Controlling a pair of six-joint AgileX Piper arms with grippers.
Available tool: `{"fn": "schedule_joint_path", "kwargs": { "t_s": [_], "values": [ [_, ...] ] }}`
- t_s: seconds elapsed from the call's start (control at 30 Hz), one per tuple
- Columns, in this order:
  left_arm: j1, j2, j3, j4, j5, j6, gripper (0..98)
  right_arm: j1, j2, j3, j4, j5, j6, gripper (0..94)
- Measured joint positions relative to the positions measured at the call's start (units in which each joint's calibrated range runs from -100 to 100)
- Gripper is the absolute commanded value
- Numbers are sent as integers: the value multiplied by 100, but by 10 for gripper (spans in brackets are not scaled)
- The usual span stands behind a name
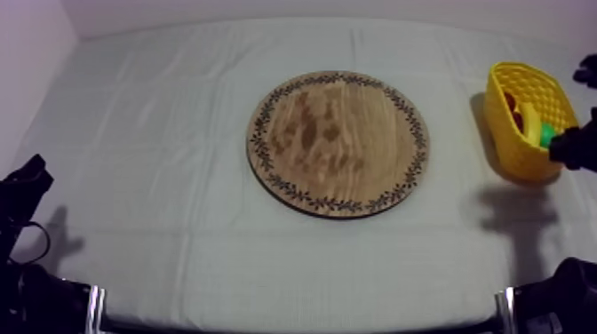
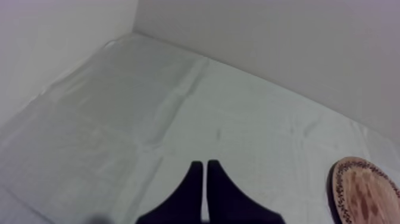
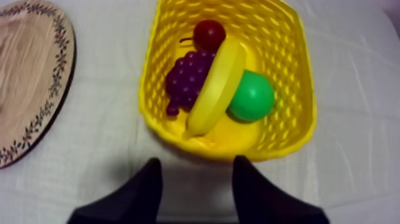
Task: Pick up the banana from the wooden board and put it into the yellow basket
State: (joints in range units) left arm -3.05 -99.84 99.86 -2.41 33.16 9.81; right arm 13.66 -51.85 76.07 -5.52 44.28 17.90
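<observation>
The yellow banana (image 3: 217, 83) lies slantwise inside the yellow basket (image 3: 297, 77), resting across a bunch of purple grapes (image 3: 184, 80) and a round green fruit (image 3: 251, 95). My right gripper (image 3: 196, 164) hovers just short of the basket's near wall, open, with nothing between its fingers. In the top view the basket (image 1: 511, 151) stands at the far right, with the right gripper (image 1: 571, 147) beside it. The round wooden board (image 1: 338, 142) lies bare at mid-table. My left gripper (image 2: 205, 164) is shut on nothing, low at the left (image 1: 27, 178).
A small red fruit (image 3: 209, 34) sits at the basket's far end. The board's rim (image 3: 27, 77) lies a short way from the basket, and the board's edge (image 2: 369, 190) shows beyond my left gripper. Bare cloth stretches between board and left arm.
</observation>
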Motion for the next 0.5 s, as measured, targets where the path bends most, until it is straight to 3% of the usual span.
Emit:
{"fn": "schedule_joint_path", "kwargs": {
  "t_s": [0.1, 0.27, 0.5],
  "values": [
    [0, 0, 0, 0, 0, 0, 1, 87, -594, 452, -297, -154, 299, 235],
    [0, 0, 0, 0, 0, 0, 1, 88, -1503, 1201, -677, -199, 760, 58],
    [0, 0, 0, 0, 0, 0, 1, 57, -2571, 1776, -677, 54, 1086, 7]
  ]
}}
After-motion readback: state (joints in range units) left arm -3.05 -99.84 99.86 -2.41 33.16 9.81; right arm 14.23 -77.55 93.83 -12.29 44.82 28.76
